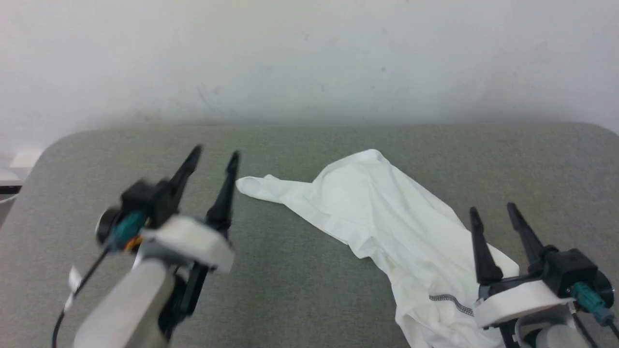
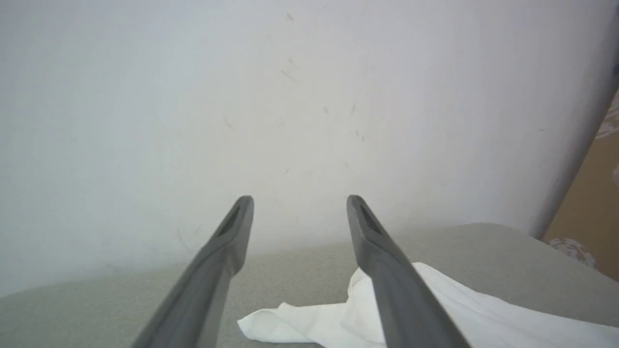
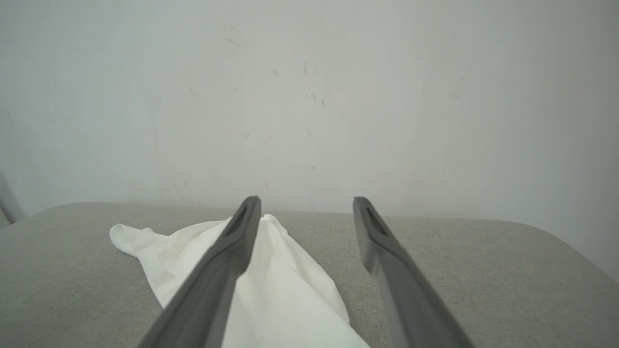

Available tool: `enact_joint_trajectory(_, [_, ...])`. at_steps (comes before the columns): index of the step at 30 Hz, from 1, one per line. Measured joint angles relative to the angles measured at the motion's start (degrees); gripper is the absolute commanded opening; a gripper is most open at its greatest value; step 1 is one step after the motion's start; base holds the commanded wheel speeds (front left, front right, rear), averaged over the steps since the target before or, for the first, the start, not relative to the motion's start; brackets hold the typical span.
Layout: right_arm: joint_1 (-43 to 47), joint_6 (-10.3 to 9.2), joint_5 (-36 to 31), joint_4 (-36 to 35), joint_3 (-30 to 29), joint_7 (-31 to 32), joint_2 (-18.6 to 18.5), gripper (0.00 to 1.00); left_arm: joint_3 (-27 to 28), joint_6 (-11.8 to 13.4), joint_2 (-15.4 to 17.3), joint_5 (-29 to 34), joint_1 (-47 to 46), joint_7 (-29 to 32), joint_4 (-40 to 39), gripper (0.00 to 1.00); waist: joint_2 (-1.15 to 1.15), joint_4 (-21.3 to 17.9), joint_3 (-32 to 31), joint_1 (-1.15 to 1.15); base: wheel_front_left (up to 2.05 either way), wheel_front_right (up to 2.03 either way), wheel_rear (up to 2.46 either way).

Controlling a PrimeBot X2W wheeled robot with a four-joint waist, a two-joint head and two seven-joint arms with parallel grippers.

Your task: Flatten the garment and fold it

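Observation:
The garment [image 1: 387,217] is a white thin top lying crumpled in a long diagonal heap on the grey table, from a narrow end at centre left to the lower right, where a strip of grey zigzag stitching [image 1: 452,303] shows. My left gripper [image 1: 215,159] hovers open just left of the narrow end, apart from it. In the left wrist view the garment [image 2: 474,314] lies below and right of the open left gripper [image 2: 300,200]. My right gripper [image 1: 491,210] stands open over the garment's lower right part. In the right wrist view the garment [image 3: 285,285] lies under the open right gripper [image 3: 307,200].
The grey fabric-covered table [image 1: 300,290] has rounded far corners and ends at a white wall [image 1: 309,58]. A brown cardboard box shows past the table's right end in the left wrist view.

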Motion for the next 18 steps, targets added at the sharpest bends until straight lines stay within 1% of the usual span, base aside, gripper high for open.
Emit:
enact_joint_trajectory(2, [0.67, 0.0, 0.0, 0.08, 0.86, 0.05, -0.01, 1.0, 4.93, 2.58, 0.2, 3.09, 6.43, 0.0, -3.87, 1.0, 0.0, 0.81, -0.86, 0.0, 0.0, 0.0, 0.0])
enact_joint_trajectory(4, [1.35, 0.0, -0.08, 0.24, 1.62, 0.1, 0.02, 1.0, 9.23, 4.28, -0.42, 6.08, 13.33, 0.0, -7.66, 1.0, 0.0, 1.55, -1.61, 0.0, 0.0, 0.0, 0.0])
enact_joint_trajectory(7, [2.35, 0.0, -0.13, 0.41, 2.18, 0.54, 0.0, 1.0, 13.86, 4.72, -2.48, 9.99, 22.36, 0.0, -11.09, 1.0, 0.0, 2.55, -2.4, 0.0, 0.0, 0.0, 0.0])
enact_joint_trajectory(10, [3.35, 0.0, -0.07, 0.65, 2.85, 1.11, 0.0, 1.0, 16.36, 4.57, -5.03, 12.5, 29.27, 0.01, -11.81, 1.0, 0.0, 3.3, -2.88, -0.01, 0.0, 0.0, 0.0])
enact_joint_trajectory(14, [4.05, 0.0, -0.87, 1.1, 4.65, 2.37, -0.03, 1.0, 18.94, 2.12, -8.6, 15.17, 33.66, 0.01, -11.8, 1.0, 0.0, 3.83, -2.99, 0.0, 0.0, 0.0, 0.0])
enact_joint_trajectory(16, [4.13, 0.0, -1.46, 1.34, 6.08, 4.15, 0.01, 1.0, 20.09, 1.01, -9.96, 16.53, 34.05, 0.01, -11.55, 1.0, 0.0, 4.08, -2.81, 0.0, 0.0, 0.0, 0.0])
enact_joint_trajectory(18, [4.07, -0.01, -0.46, 1.64, 8.11, 8.72, -0.14, 1.0, 20.71, -0.45, -11.13, 17.77, 34.03, 0.0, -11.04, 1.0, 0.0, 4.51, -2.62, 0.0, 0.0, 0.0, 0.0])
